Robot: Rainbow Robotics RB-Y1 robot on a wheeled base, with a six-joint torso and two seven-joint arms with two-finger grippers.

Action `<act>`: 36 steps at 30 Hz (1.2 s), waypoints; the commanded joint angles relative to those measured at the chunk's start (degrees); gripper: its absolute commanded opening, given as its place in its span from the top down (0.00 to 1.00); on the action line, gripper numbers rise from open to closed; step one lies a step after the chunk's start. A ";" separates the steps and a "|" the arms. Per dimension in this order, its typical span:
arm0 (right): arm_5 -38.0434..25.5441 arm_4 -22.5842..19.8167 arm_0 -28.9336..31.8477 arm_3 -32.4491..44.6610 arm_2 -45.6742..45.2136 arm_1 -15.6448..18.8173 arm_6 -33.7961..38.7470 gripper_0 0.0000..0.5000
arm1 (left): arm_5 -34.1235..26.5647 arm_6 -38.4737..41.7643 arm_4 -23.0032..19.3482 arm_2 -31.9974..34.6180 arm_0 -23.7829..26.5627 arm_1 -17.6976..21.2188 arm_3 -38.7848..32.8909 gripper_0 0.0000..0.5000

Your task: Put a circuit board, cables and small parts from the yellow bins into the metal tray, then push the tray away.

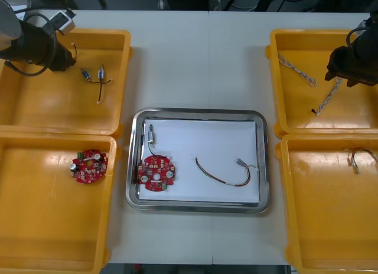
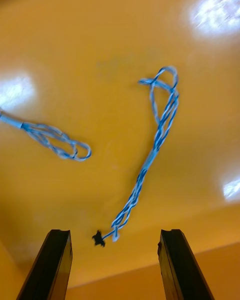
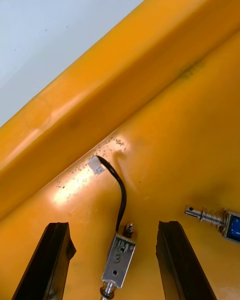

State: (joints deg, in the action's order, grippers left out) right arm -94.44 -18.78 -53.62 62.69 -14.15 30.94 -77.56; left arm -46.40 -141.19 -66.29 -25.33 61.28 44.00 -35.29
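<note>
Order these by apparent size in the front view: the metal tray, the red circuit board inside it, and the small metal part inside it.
Largest: metal tray.
Then: circuit board.
Smallest: small metal part.

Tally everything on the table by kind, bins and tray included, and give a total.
Yellow bins: 4
Metal tray: 1
Circuit boards: 2
Cables: 4
Small metal parts: 4
Total: 15
</note>
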 commanded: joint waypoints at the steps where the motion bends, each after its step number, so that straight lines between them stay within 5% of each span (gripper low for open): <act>1: 2.77 3.40 -5.00 -3.80 -1.94 2.46 3.65 0.00 | 0.88 -8.58 -0.59 -1.74 1.04 -0.58 0.05 0.00; 10: 8.66 6.21 -10.01 -16.37 -2.90 2.72 9.18 0.00 | 0.88 -8.66 0.11 -1.74 0.25 -0.49 0.31 0.00; 36: 17.71 7.00 -10.10 -26.39 -3.52 2.81 12.44 0.00 | 2.46 -9.81 0.02 -1.74 -3.00 0.57 0.31 0.00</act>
State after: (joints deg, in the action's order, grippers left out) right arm -77.80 -12.00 -61.02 37.04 -15.83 31.20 -66.28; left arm -44.68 -141.21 -66.03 -26.85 58.95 43.99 -34.88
